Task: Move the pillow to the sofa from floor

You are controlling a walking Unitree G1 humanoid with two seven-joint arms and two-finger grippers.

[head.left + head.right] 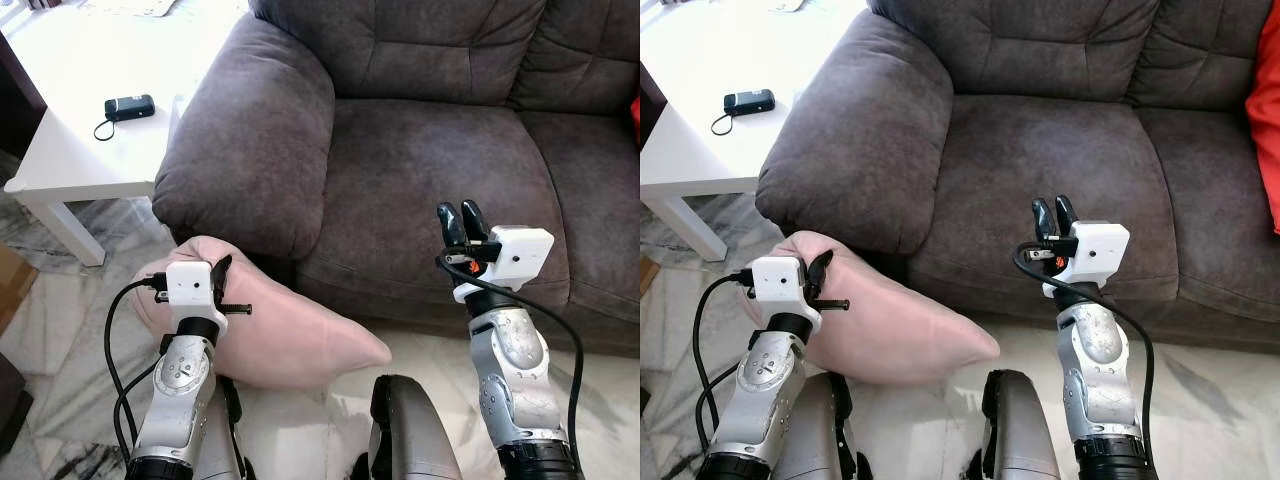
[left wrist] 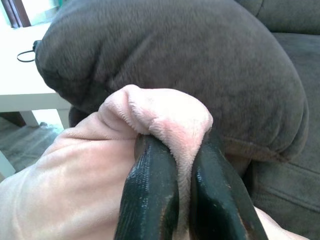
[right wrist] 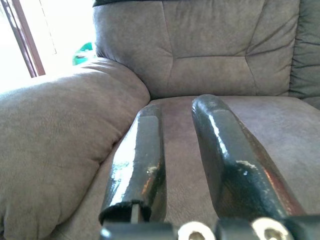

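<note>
The grey sofa [image 1: 440,160] has no pillow on its seat yet. The pink pillow [image 1: 290,335] hangs by the sofa's armrest, so the placing remains. The left gripper [image 2: 182,165] pinches a fold of it tight; the right gripper [image 1: 460,222] hovers over the seat, fingers slightly apart, holding nothing.
</note>
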